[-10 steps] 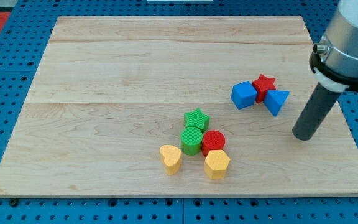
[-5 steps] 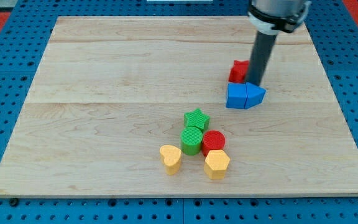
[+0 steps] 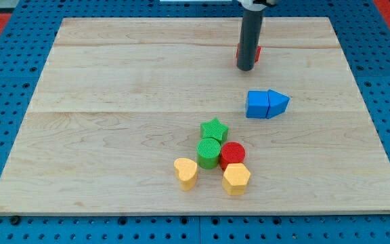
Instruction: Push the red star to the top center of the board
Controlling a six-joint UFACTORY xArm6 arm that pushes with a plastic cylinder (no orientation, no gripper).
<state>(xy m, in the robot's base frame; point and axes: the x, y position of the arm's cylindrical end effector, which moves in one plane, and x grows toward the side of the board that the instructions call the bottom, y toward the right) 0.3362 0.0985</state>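
The red star (image 3: pixel 256 53) sits near the view's top, right of centre, mostly hidden behind my dark rod. Only slivers of red show on either side of the rod. My tip (image 3: pixel 246 68) rests on the board just below the star, touching or almost touching it. The wooden board (image 3: pixel 127 88) fills most of the view.
A blue cube (image 3: pixel 256 104) and a blue triangular block (image 3: pixel 278 103) sit together right of centre. Lower down is a cluster: a green star (image 3: pixel 214 129), a green cylinder (image 3: pixel 208 152), a red cylinder (image 3: pixel 233 153), a yellow heart (image 3: pixel 185 172) and a yellow hexagon (image 3: pixel 236 178).
My tip swept from the board's right side up and to the left, pushing the red star away from the two blue blocks towards the top. The blue blocks were nudged together.
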